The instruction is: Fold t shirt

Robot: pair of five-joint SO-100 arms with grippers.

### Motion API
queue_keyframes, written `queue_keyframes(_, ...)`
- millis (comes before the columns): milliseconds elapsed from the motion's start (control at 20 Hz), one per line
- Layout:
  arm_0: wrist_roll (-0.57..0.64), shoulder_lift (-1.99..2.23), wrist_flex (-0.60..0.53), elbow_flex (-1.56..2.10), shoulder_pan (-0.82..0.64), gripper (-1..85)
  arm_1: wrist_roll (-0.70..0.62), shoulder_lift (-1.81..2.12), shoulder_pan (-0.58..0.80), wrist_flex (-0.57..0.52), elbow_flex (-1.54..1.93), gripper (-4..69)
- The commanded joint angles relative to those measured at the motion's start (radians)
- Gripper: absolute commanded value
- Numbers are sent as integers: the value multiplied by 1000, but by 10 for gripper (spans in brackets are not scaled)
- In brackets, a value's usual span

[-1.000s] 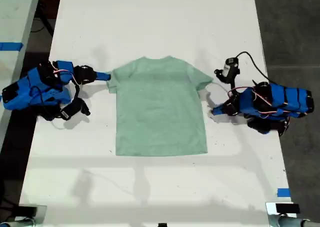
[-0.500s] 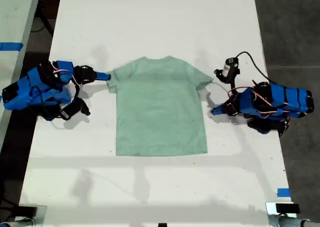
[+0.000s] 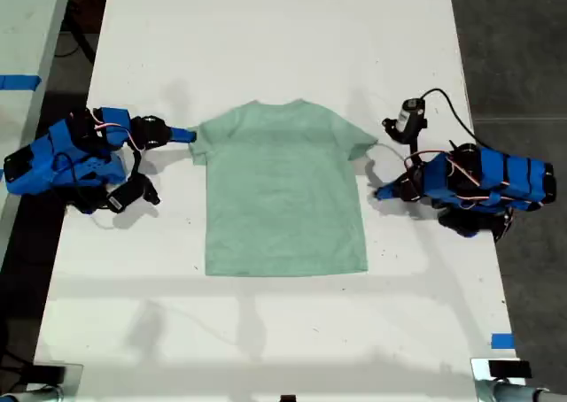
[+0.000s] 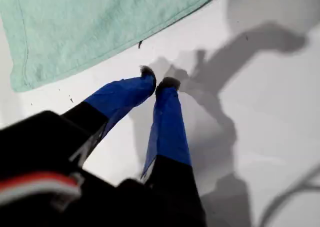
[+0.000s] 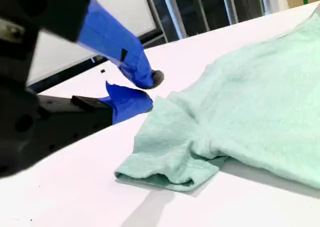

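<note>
A pale mint-green t shirt lies spread flat in the middle of a long white table, neckline toward the far end, both short sleeves out to the sides and the hem straight across. An arm sits at each side of it. My first gripper, on the blue arm at the exterior view's right, points toward the shirt's side edge just below the sleeve; from its own camera the first gripper has its two blue fingers drawn almost together, the dark tips nearly touching, with nothing between them, resting over bare table close beside the shirt's hemmed edge but not on it. My second gripper, on the blue arm at the exterior view's left, reaches the tip of the other sleeve. In its wrist view the second gripper stands with its fingers apart, one raised and one low against the table, right at the edge of the sleeve, which bunches a little and curls at its hem. The cloth is not inside the jaws. A black cable loops on the table near the first arm.
</note>
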Motion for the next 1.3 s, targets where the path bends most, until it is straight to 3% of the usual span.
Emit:
queue_keyframes(0,5,-2,5,37,9,32,37,6,32,-35,41,33)
queue_keyframes(100,5,-2,5,37,9,32,288,8,63,-143,55,33)
queue_keyframes(150,5,-2,5,37,9,32,460,8,83,-115,46,79)
queue_keyframes(200,5,-2,5,37,9,32,396,9,149,-130,32,61)
queue_keyframes(300,5,-2,5,37,9,32,327,-25,225,-291,-40,6)
queue_keyframes(400,5,-2,5,37,9,32,285,-491,347,-241,-379,30)
queue_keyframes(500,5,-2,5,37,11,32,230,-838,413,-224,-652,165)
queue_keyframes(550,5,-2,5,37,11,32,209,-923,460,-216,-719,267)
queue_keyframes(650,5,-2,5,37,11,32,161,-1032,549,-242,-759,373)
queue_keyframes(750,5,-2,5,37,12,32,166,-1115,603,-295,-729,355)
queue_keyframes(900,5,-2,5,37,14,32,132,-1195,672,-393,-661,269)
queue_keyframes(1150,5,-2,5,37,15,32,100,-1479,675,-535,-721,179)
queue_keyframes(1200,5,-2,5,37,15,32,101,-1536,669,-558,-735,133)
queue_keyframes(1250,5,-2,5,37,15,32,107,-1572,661,-571,-747,19)
